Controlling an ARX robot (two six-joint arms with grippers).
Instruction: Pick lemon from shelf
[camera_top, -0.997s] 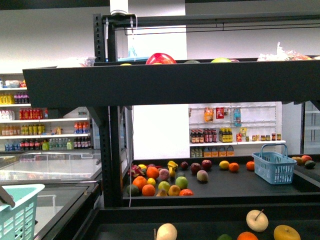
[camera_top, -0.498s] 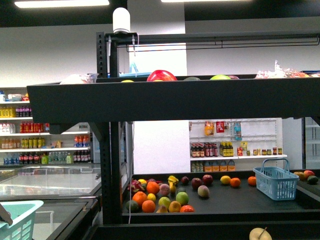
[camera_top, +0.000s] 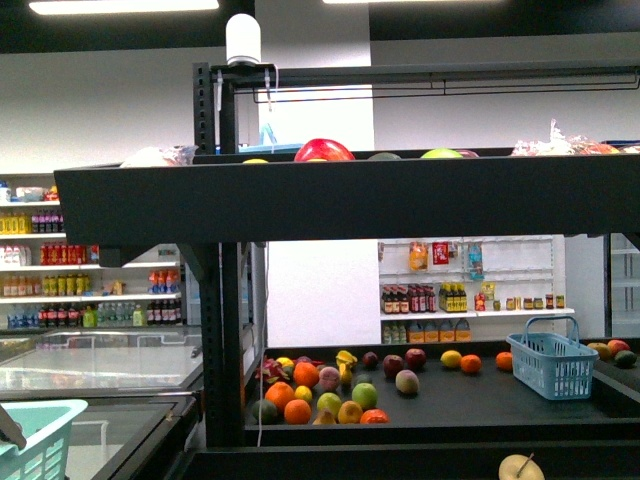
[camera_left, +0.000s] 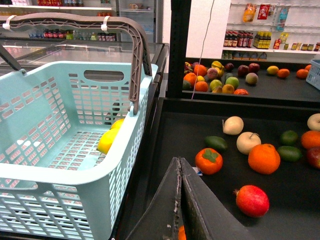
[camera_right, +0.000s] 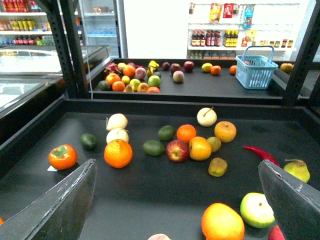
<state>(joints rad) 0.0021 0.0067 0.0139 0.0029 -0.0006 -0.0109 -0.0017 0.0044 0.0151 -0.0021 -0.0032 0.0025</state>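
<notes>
Left gripper (camera_left: 179, 170): fingers pressed together, nothing between them. It hangs over the near rim of the shelf (camera_left: 165, 102), just beside the basket (camera_left: 75, 150).

Right gripper (camera_right: 176, 167): fingers spread wide, empty, poised above the shelf's near tray with loose fruit below and ahead.

Lemon (camera_left: 107, 141): the only fruit I would call a lemon is the yellow oval lying on the basket floor, against the wall nearest the shelf. A 2nd yellow shape sits just behind it, and I cannot tell what that is. By my reading the pick is likely done and the lemon is off the shelf.

On the tray under the right gripper, 2 yellow-orange round fruits (camera_right: 200, 148) sit next to a red apple (camera_right: 177, 150). They look too round and too orange for lemons. The far tray holds a heap of mixed fruit (camera_top: 320, 385) with a small yellow piece among it, too small to name.

Handling, as judgement:
- Light and firm, so it will take a moderate squeeze without bruising.
- The skin is waxy and the ends taper, so a grip near a tip would likely squirt it out.
- Take it across the short middle, 1 pad on each flank, long axis crosswise to the fingers.
- It rolls freely on a flat tray, so come straight down rather than nudging it.
- In the basket, the wall and handle (camera_left: 135, 65) crowd any reach from the side.
</notes>
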